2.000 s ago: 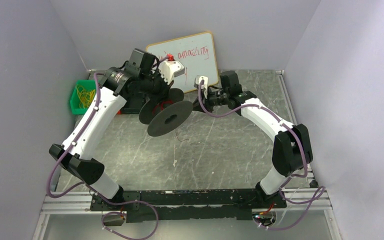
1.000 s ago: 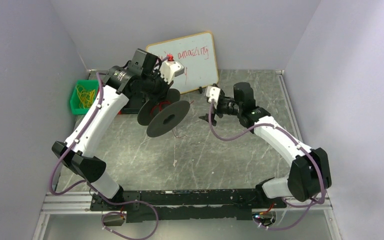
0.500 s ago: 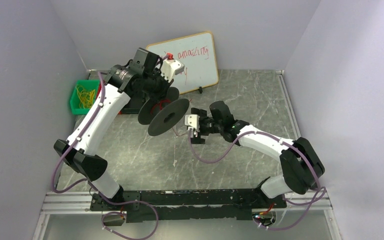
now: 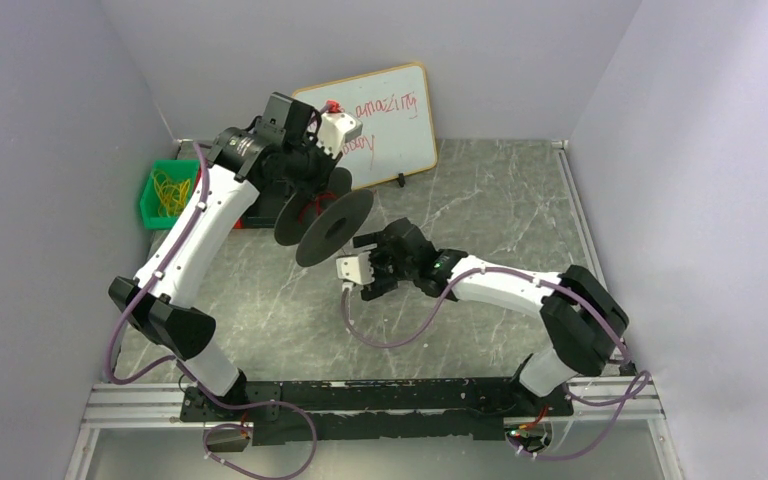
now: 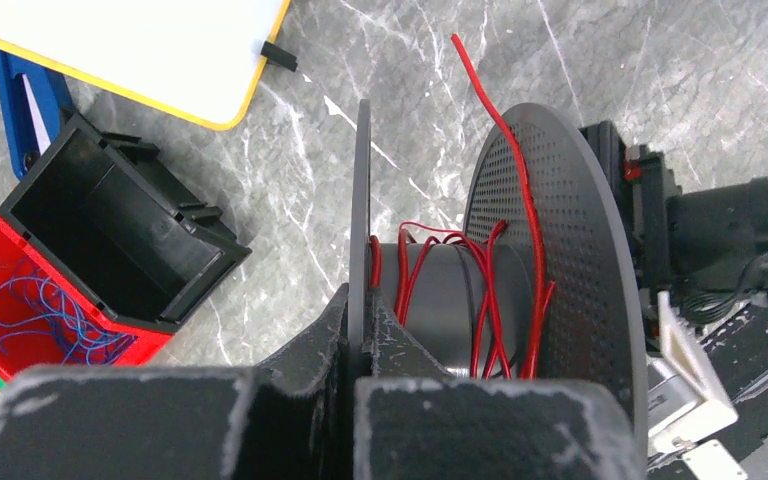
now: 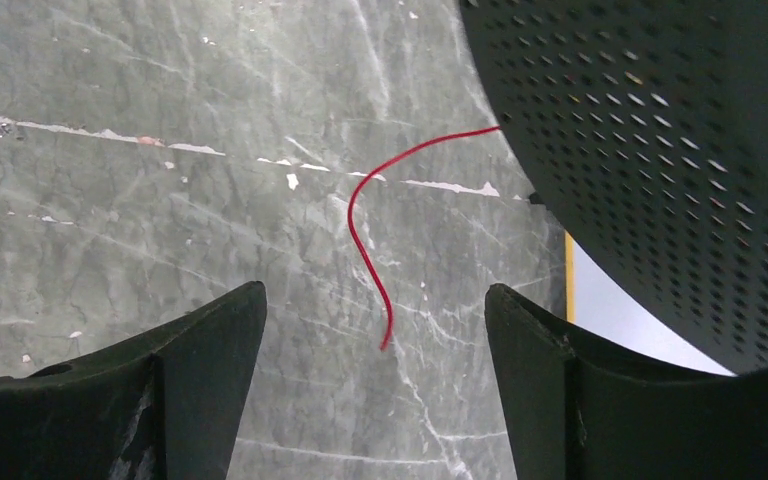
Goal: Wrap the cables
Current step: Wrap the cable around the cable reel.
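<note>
My left gripper (image 4: 312, 190) (image 5: 365, 335) is shut on the thin rim of one flange of the black spool (image 4: 335, 227), holding it above the table. Red cables (image 5: 460, 290) lie in a few loose turns round the spool's hub, and one strand runs up over the perforated flange (image 5: 560, 260). My right gripper (image 4: 365, 268) (image 6: 375, 330) sits low, just in front of and beneath the spool, open. In the right wrist view the cable's loose red tail (image 6: 360, 225) curls down from the flange (image 6: 660, 150), ending between the fingers but touching neither.
A whiteboard (image 4: 380, 120) leans on the back wall. On the left stand a green bin with yellow wire loops (image 4: 168, 192), a black bin (image 5: 110, 230) and a red bin with blue wires (image 5: 30, 310). Purple hoses trail from both arms.
My right arm moved down a little from beside the spool to the front, ending under the spool, its jaws narrowing slightly. The left arm tilted the spool a little; the grip is unchanged.
</note>
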Action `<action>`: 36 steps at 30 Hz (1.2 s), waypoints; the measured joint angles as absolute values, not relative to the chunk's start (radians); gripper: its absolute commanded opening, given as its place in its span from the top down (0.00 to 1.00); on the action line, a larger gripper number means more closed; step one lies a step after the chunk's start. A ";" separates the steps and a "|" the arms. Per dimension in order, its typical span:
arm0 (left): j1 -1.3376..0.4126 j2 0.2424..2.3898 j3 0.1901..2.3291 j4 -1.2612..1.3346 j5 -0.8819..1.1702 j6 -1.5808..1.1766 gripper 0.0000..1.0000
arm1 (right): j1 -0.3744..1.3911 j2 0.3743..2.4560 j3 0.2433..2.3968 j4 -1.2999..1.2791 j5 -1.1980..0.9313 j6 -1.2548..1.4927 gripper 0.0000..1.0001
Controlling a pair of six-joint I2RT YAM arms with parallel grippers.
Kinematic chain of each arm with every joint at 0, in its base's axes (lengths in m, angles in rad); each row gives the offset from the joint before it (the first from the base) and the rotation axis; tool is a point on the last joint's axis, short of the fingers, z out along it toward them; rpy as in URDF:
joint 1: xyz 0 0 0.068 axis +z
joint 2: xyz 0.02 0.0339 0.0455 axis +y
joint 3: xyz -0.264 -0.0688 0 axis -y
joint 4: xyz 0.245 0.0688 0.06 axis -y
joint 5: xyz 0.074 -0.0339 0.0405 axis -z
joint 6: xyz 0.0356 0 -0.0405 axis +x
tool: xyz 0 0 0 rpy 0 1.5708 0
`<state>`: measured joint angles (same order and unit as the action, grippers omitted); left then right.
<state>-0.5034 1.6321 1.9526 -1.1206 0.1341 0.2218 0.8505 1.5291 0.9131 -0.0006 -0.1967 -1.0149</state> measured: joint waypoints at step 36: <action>-0.479 1.658 1.851 -1.044 0.118 0.170 0.98 | 0.986 1.663 1.336 -0.562 -0.395 -1.070 1.00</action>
<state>-0.4789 1.6581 1.8515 -1.0435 0.1181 0.1699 0.9859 1.6627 1.3365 -0.5621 -0.3950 -1.0698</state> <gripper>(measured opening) 0.047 0.024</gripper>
